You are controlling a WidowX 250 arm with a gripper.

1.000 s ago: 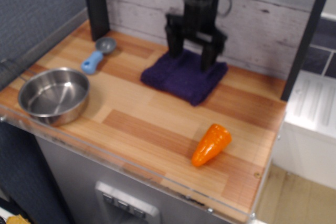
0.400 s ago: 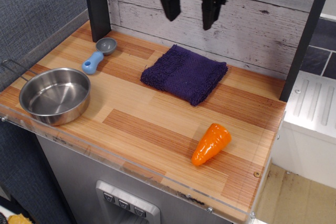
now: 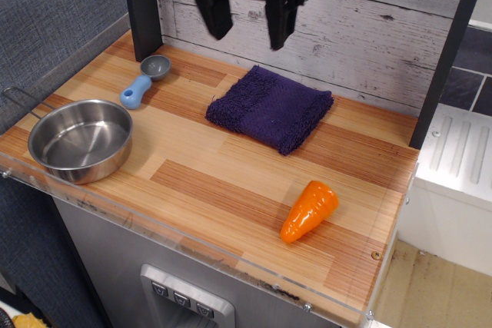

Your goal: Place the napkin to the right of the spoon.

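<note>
The dark purple terry napkin point(image 3: 270, 108) lies flat on the wooden counter, right of the spoon. The spoon point(image 3: 144, 80) has a light-blue handle and a round grey cup, and lies at the back left of the counter. My gripper point(image 3: 247, 38) hangs open and empty high above the counter, up and to the left of the napkin, near the white plank wall. Its two black fingers point(image 3: 218, 17) point down, wide apart.
A steel bowl point(image 3: 79, 140) stands at the front left. An orange toy carrot point(image 3: 309, 210) lies at the front right. A black post point(image 3: 141, 7) stands at the back left and another point(image 3: 450, 51) at the right edge.
My gripper let go of the napkin, rose off it, and has moved up and to the left. The napkin stays where it was.
</note>
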